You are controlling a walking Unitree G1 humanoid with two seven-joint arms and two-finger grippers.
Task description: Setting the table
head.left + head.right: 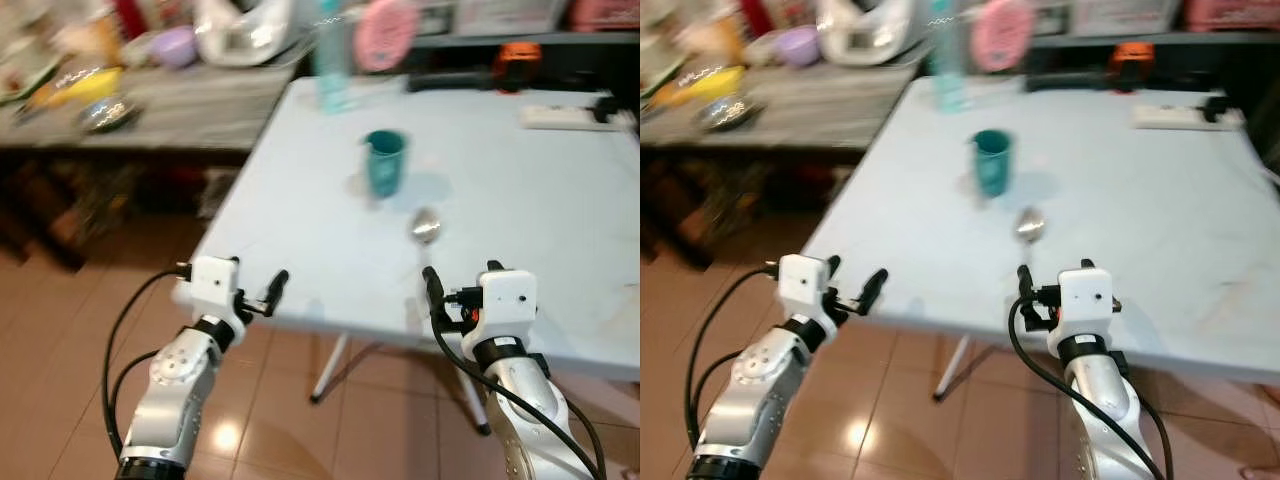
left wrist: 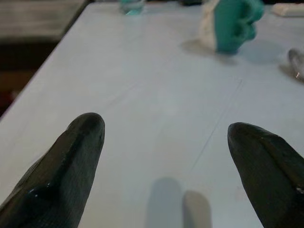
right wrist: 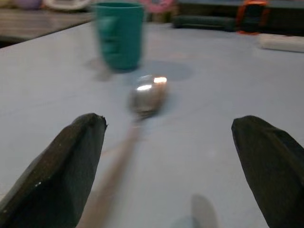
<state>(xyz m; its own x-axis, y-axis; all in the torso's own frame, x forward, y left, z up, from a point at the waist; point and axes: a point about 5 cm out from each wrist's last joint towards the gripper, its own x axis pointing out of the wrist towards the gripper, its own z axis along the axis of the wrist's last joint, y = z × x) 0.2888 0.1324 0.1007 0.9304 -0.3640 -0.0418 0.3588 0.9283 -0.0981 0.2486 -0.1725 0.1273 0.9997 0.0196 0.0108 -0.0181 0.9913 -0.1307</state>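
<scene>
A teal cup (image 1: 385, 160) stands upright near the middle of the pale table (image 1: 300, 230). Just in front of it lies a metal spoon (image 1: 426, 226), its bowl toward the cup and its handle running back to the near edge. My right gripper (image 1: 460, 270) hovers open at that edge. The spoon (image 3: 148, 92) lies ahead between its fingers, with the handle nearer one finger (image 3: 71, 161). My left gripper (image 1: 232, 268) is open over the table's near left corner, with bare tabletop between its fingers (image 2: 66, 161) and the cup (image 2: 232, 23) far ahead.
A clear bottle (image 1: 330, 60) and a white power strip (image 1: 565, 115) sit along the table's far side. A grey counter (image 1: 180, 115) crowded with bowls stands to the left. Brown tiled floor (image 1: 60, 330) and the table's white legs (image 1: 330, 370) lie below.
</scene>
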